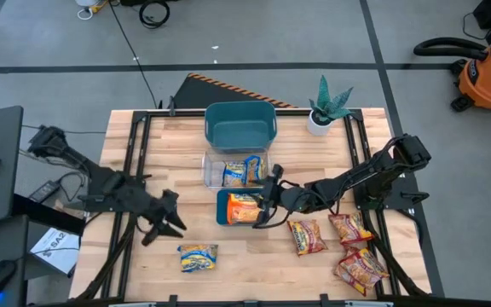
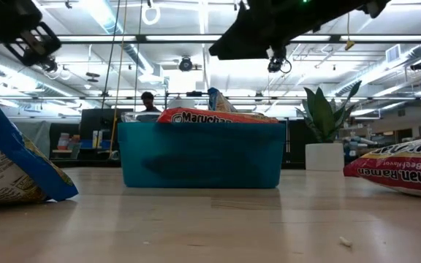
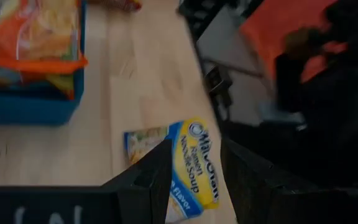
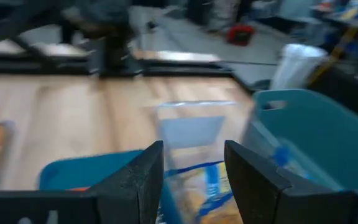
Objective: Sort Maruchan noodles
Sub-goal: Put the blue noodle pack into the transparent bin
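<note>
My left gripper [image 1: 176, 218] hovers open over the table's left half; its wrist view looks down on a yellow-and-blue noodle packet [image 3: 191, 163] [image 1: 198, 257] lying flat on the wood. My right gripper [image 1: 268, 199] is open and empty above the small teal bin [image 1: 222, 207], which holds an orange packet [image 1: 245, 207] [image 2: 218, 116]. Behind that, a clear bin [image 1: 210, 171] [image 4: 191, 127] contains two yellow-and-blue packets [image 1: 239, 172]. Four dark red packets [image 1: 307, 236] [image 1: 349, 228] [image 1: 361, 269] lie flat on the table's right near side.
A large teal bin [image 1: 240, 128] [image 4: 303, 134] stands at the far middle of the table, with a potted plant [image 1: 325, 108] to its right. Black frame rails run along both sides of the table. A person stands in the room far behind [image 2: 148, 101].
</note>
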Controlling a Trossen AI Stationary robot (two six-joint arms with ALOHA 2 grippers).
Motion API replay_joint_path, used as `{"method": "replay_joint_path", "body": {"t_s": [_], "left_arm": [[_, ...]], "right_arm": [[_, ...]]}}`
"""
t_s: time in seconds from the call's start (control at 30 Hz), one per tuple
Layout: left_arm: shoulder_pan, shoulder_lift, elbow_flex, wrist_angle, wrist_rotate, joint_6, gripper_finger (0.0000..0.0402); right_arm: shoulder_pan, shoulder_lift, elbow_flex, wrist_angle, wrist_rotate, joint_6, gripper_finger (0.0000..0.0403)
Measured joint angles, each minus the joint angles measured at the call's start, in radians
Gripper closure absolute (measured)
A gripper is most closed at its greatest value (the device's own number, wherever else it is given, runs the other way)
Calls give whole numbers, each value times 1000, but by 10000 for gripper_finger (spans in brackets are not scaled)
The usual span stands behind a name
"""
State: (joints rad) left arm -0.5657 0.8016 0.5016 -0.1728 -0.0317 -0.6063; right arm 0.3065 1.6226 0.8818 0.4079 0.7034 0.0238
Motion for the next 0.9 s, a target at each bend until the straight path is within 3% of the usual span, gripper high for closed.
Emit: {"method": "replay_joint_path", "body": {"t_s": [0.1,0.23,0.5,0.67,0.9], "left_arm": [[-74,131,79,-57,-68,-69,260],[-146,337,213,-160,-97,-142,260],[-210,693,499,-360,-96,-64,260],[-218,795,572,-378,-95,13,260],[-204,818,572,-393,-116,20,260]], "right_arm": [[4,0,0,17,82,-1,228],[5,0,0,27,91,9,228],[15,0,0,33,81,11,228],[16,0,0,33,80,11,228],[16,0,0,33,78,11,228]]}}
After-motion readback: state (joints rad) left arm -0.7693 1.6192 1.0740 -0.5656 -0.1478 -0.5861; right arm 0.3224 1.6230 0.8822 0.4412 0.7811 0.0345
